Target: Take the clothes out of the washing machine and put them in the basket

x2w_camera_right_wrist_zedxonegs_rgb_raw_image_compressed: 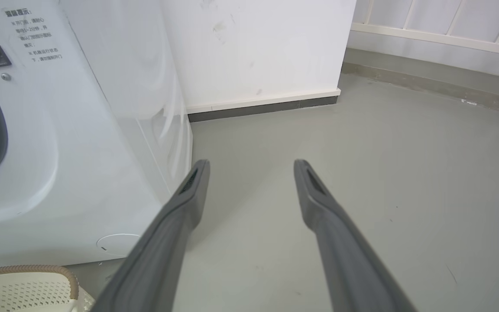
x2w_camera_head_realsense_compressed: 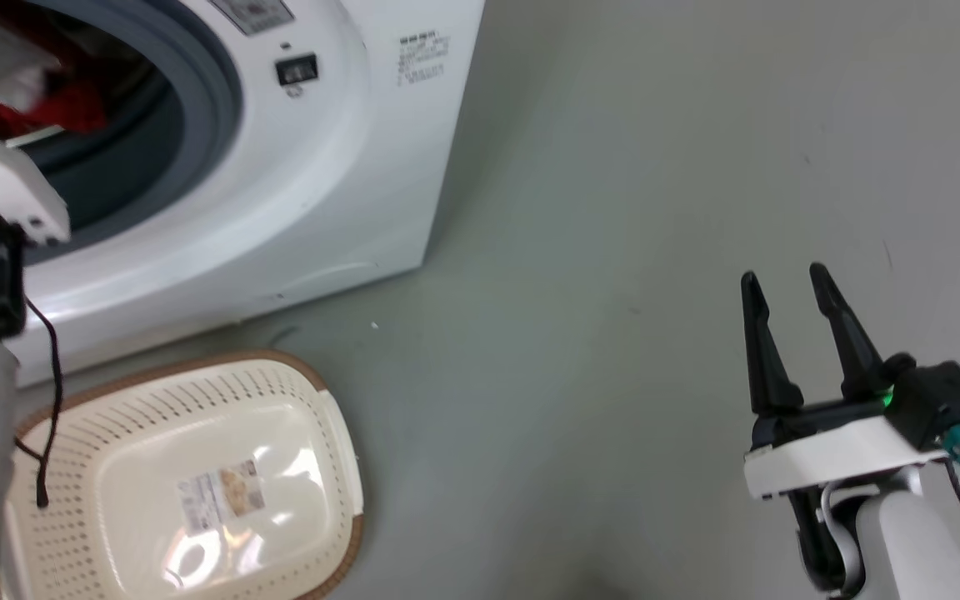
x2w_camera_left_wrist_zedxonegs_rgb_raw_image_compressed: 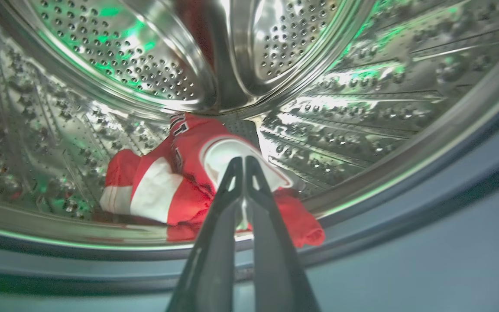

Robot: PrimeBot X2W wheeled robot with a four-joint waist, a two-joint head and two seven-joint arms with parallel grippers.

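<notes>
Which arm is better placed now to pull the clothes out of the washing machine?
The left: the left pincer is inside the drum, shut, tips at the clothes. The right pincer hangs open over the floor, beside the washing machine.

Soft, even indoor light fills the head view, with white glare patches on the glossy bottom of the basket [x2w_camera_head_realsense_compressed: 197, 392]. Inside the steel drum [x2w_camera_left_wrist_zedxonegs_rgb_raw_image_compressed: 145, 65], the left wrist view glitters with white highlights and green reflections, its edges bowed by the wide lens. The right wrist view is bright and sharp, with a faint shadow on the grey floor [x2w_camera_right_wrist_zedxonegs_rgb_raw_image_compressed: 405, 173] beside the washing machine [x2w_camera_right_wrist_zedxonegs_rgb_raw_image_compressed: 80, 173].
</notes>
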